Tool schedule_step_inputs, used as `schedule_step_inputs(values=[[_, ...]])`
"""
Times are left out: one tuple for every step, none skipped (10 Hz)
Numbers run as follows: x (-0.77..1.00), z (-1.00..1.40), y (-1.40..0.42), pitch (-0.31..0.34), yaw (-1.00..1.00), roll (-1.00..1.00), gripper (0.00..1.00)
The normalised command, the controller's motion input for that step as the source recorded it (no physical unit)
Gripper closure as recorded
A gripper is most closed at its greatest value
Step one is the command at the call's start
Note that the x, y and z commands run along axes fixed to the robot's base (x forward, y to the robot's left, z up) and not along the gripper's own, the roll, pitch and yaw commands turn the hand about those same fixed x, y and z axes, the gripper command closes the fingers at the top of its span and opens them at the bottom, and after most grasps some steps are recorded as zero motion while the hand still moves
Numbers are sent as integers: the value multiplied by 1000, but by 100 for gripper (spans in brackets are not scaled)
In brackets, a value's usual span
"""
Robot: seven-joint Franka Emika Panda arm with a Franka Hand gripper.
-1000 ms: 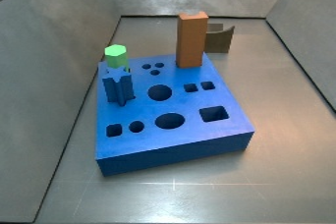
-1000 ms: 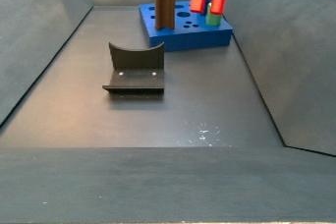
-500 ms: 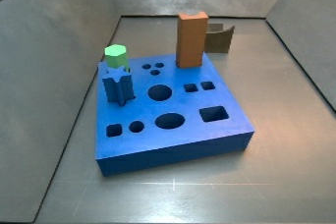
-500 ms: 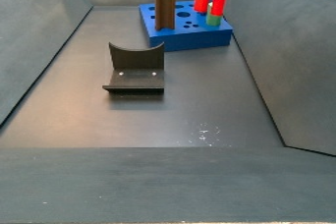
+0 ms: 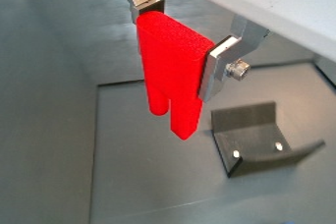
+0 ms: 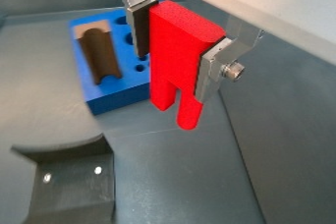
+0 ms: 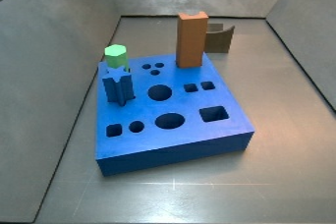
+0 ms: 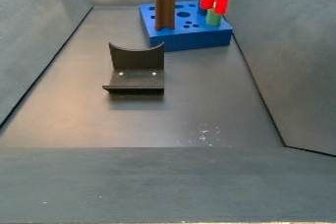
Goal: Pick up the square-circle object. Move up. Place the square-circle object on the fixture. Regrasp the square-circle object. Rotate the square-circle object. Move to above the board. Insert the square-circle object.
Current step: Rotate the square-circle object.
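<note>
Gripper [image 5: 182, 46] pinches the square-circle object [image 5: 174, 79] upright, high above the board [image 6: 108, 79], ready for insertion.

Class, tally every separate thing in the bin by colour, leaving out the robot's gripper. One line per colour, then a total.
Red: 1, the square-circle object, clamped in the gripper high above the floor
Blue: 2, the board and a dark blue peg
Brown: 1, the tall block
Green: 1, the green-topped peg
Dark grey: 1, the fixture
Total: 6
</note>
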Motion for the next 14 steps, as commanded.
schedule_step_inputs(values=[[-77,22,31,15,-1000,-26,100],[-64,24,23,15,-1000,-27,100],[-50,21,20,16,-1000,-30,100],[-38,20,19,16,-1000,-32,100],[-31,17,19,18,-1000,-34,100],[-28,16,18,18,-1000,-36,100],[-27,17,18,20,-1000,-39,100],[-26,18,18,21,-1000,-41,100],[-26,18,18,22,-1000,-44,100],[-25,18,18,24,-1000,-47,100],[-25,19,18,26,-1000,-51,100],[-25,19,18,28,-1000,-55,100],[-24,19,18,32,-1000,-62,100],[-24,20,18,35,-1000,-69,100]])
